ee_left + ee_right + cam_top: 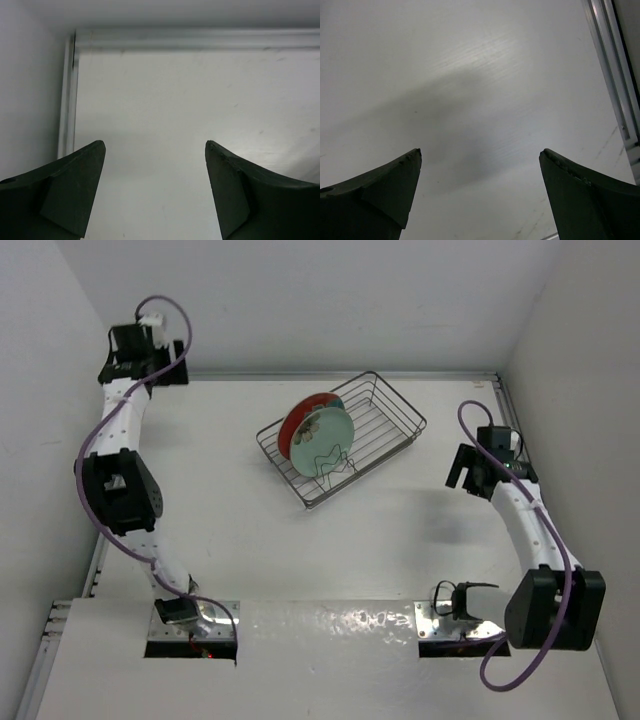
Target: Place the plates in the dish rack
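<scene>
The dark wire dish rack sits at the middle back of the table, turned at an angle. Two plates stand on edge in its left half, leaning together: a red-rimmed plate behind and a pale mint-green plate in front. My left gripper is far off at the back left corner; in the left wrist view it is open over bare table. My right gripper hovers right of the rack; the right wrist view shows it open with nothing between its fingers.
White walls close in the table on the left, back and right. A metal rail runs along the left edge, and another rail runs along the right edge. A shiny plate covers the near edge between the arm bases.
</scene>
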`<state>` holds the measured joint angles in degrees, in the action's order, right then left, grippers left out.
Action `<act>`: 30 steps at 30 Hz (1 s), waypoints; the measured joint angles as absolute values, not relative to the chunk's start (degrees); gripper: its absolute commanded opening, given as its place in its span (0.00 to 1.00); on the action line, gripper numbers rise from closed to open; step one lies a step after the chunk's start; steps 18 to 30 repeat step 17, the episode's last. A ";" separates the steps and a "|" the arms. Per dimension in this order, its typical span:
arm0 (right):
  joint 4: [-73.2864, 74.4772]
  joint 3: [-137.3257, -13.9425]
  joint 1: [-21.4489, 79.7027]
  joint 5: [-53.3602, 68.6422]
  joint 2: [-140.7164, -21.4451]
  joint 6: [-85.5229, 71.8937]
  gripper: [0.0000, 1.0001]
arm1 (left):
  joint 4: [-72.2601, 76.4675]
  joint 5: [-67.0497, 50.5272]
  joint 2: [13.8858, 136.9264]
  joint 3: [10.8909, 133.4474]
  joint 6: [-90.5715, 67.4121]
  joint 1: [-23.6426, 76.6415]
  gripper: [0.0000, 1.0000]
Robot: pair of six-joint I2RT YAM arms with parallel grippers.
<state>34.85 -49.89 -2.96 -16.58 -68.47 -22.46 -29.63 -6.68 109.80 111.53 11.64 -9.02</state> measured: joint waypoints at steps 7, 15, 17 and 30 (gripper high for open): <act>38.74 -49.36 -3.51 -20.97 -71.83 -26.76 0.99 | -31.07 -5.06 109.82 90.37 5.06 -20.36 0.77; 39.75 -51.46 -3.51 -21.91 -73.54 -28.56 0.99 | -29.21 -5.87 107.33 85.82 4.05 -18.90 0.76; 39.35 -51.46 -3.51 -21.78 -73.10 -28.58 0.99 | -28.34 -6.55 106.52 85.82 3.95 -18.68 0.76; 39.35 -51.46 -3.51 -21.78 -73.10 -28.58 0.99 | -28.34 -6.55 106.52 85.82 3.95 -18.68 0.76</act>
